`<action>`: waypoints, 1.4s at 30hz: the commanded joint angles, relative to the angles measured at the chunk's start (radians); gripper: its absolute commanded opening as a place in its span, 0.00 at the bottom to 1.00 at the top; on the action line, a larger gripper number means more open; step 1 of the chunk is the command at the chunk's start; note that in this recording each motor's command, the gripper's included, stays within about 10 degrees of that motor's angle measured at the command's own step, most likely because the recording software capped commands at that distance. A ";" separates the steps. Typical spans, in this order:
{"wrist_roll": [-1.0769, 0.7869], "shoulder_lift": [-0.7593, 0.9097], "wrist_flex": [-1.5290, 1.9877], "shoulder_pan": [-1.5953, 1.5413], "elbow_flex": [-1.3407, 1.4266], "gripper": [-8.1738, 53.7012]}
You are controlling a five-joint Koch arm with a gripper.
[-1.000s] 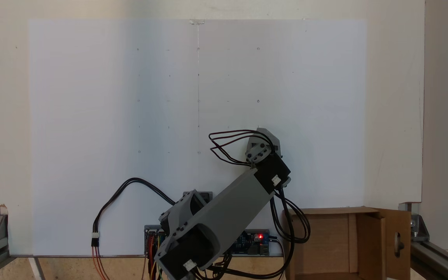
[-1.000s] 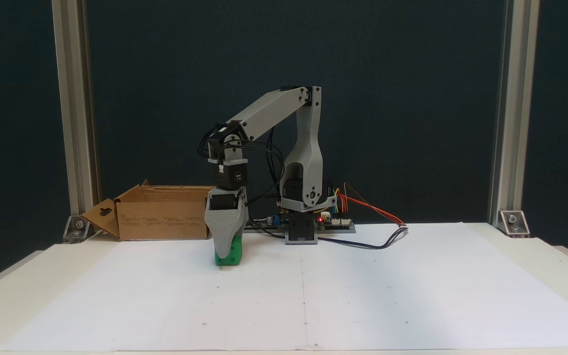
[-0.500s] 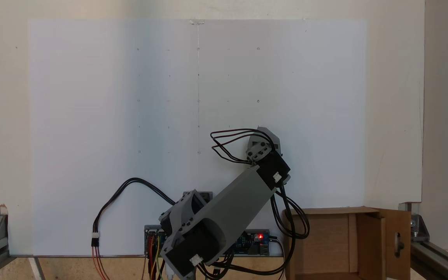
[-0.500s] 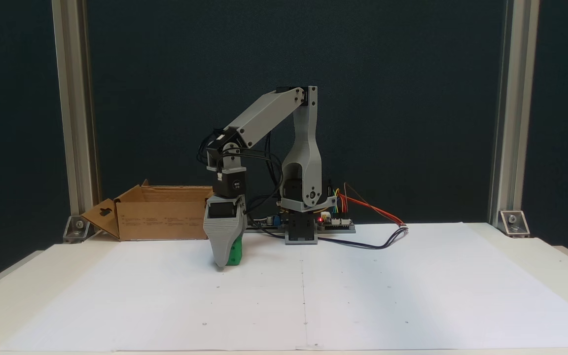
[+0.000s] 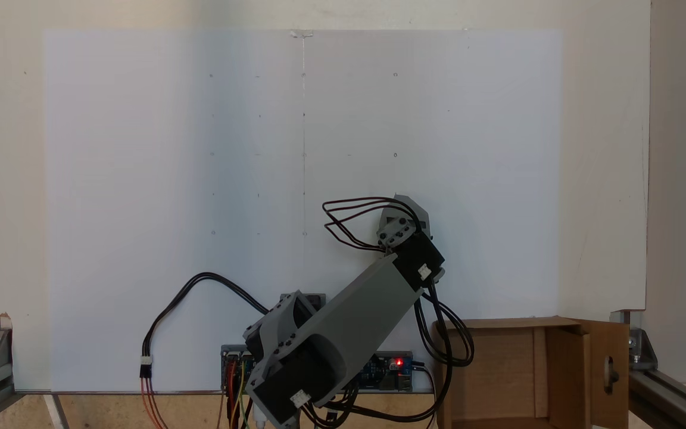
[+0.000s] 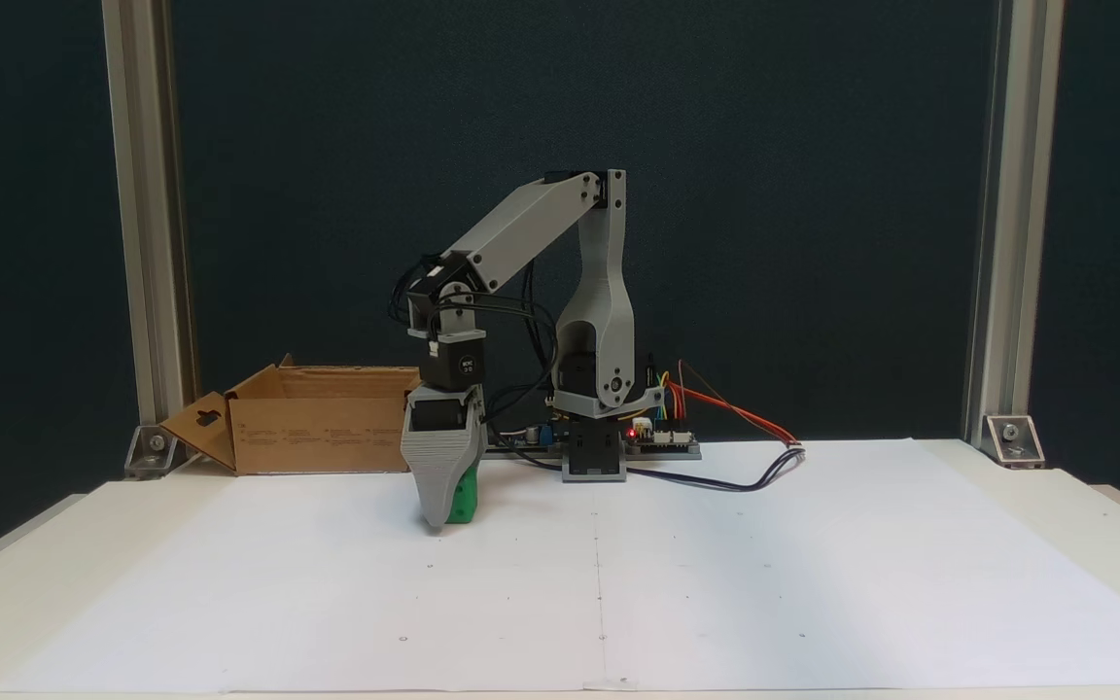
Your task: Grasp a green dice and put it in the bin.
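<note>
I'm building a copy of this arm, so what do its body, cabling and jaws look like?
The arm has light grey printed links joined by black servo blocks, one carrying a small round label. Black cables loop loosely along it. The gripper is a grey, ribbed wedge tapering downward. A red light glows on the board beside its base.

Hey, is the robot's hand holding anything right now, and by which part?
Cannot be told. The hand is down around the green dice on the paper, one grey finger covering its near face; a closed grip isn't visible.
</note>
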 commanded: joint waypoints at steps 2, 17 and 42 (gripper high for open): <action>0.055 0.002 -0.006 0.006 -0.009 0.80; 0.055 0.005 -0.008 0.000 0.002 0.70; 0.530 0.215 0.566 -0.089 -0.537 0.32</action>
